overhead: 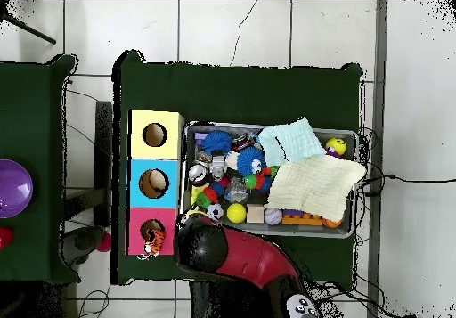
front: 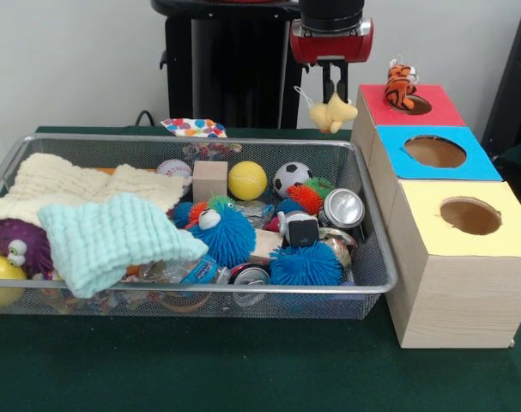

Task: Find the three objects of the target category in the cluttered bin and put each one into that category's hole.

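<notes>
The wire mesh bin [front: 191, 288] [overhead: 267, 126] is full of clutter. My gripper [front: 331, 93] is shut on a pale yellow plush animal [front: 333, 112], which hangs in the air past the bin's far right corner, just left of the wooden box's red face [front: 436, 112]. An orange black-striped tiger plush [front: 401, 85] [overhead: 153, 240] sits on the red face at the rim of the red-faced hole [front: 418, 106] [overhead: 153, 229]. In the overhead view the arm's head [overhead: 203, 243] hides the gripper and the yellow plush. No third plush shows.
The blue-faced hole [front: 434, 152] and the yellow-faced hole [front: 470, 215] lie nearer the camera. The bin holds a cream cloth [front: 63, 183], a mint cloth [front: 106, 237], blue puffer balls [front: 221, 236], a yellow ball [front: 247, 180], a soccer ball [front: 292, 177], cans [front: 343, 208] and a wooden block [front: 210, 180].
</notes>
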Tool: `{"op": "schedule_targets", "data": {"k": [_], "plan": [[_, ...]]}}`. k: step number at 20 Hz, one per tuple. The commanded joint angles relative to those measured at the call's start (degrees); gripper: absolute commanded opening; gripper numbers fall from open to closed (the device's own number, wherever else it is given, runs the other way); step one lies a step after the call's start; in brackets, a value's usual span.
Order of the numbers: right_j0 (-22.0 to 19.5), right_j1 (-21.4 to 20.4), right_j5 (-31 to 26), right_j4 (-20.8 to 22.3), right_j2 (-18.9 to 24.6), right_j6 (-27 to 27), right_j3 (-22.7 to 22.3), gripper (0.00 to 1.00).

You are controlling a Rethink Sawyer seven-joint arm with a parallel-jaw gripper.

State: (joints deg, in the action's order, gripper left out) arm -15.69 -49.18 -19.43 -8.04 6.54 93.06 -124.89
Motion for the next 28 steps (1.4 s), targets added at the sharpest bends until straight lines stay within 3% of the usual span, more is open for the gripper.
{"op": "schedule_targets", "data": {"k": [1,7,15,21,28], "plan": [[-1.1,0.2,-3.7,-3.0,0.6,10.3,5.5,0.0],[-1.4,0.7,-3.6,-3.1,0.9,9.9,4.8,0.0],[0.1,-1.0,-12.7,-3.2,-0.5,10.8,6.1,0.0],[-1.0,-0.5,-9.8,-4.6,0.9,10.8,4.4,0.0],[-4.3,0.0,-7.3,-10.0,6.0,9.9,-2.1,0.0]]}}
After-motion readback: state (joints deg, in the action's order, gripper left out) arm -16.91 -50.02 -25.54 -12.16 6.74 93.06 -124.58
